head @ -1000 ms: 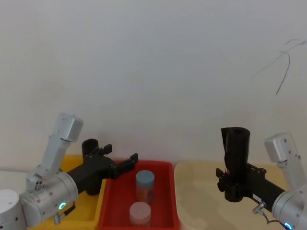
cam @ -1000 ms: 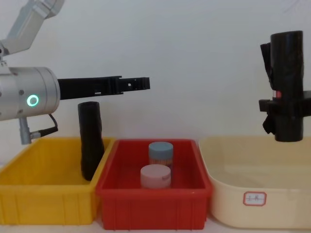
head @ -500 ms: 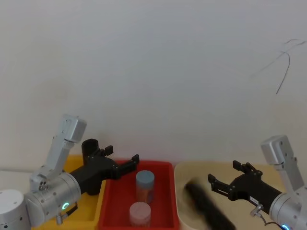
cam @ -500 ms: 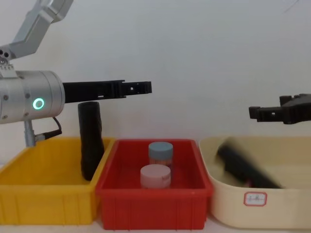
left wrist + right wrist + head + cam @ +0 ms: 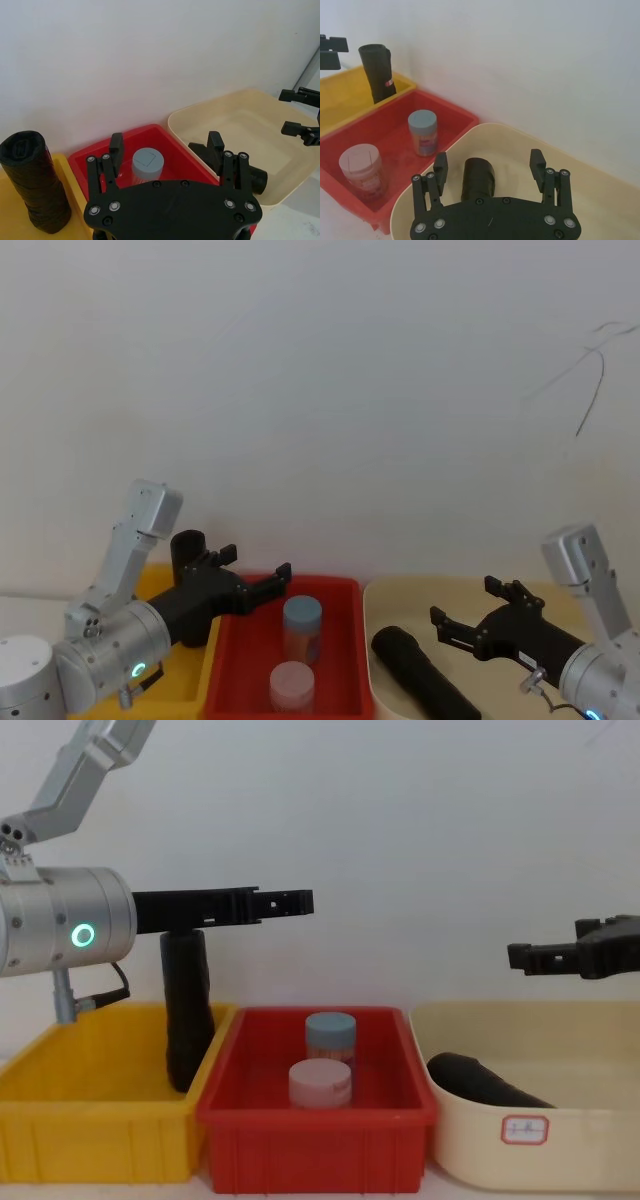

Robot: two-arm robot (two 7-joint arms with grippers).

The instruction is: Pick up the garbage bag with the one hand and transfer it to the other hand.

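The garbage bag is laid flat in the beige tub, its long axis slanted from the tub's left wall back toward the robot. The right gripper, spread and empty, is held above it and nearer. The left gripper, likewise spread and empty, is held well apart, by the red bin.

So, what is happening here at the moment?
Nothing is held right now. The garbage bag lies on its side in the cream tub, and the right end effector hovers open just above it. The left end effector is open too, in the air over the yellow bin and the red bin, close to a second black roll standing in the yellow bin. No handover is under way.
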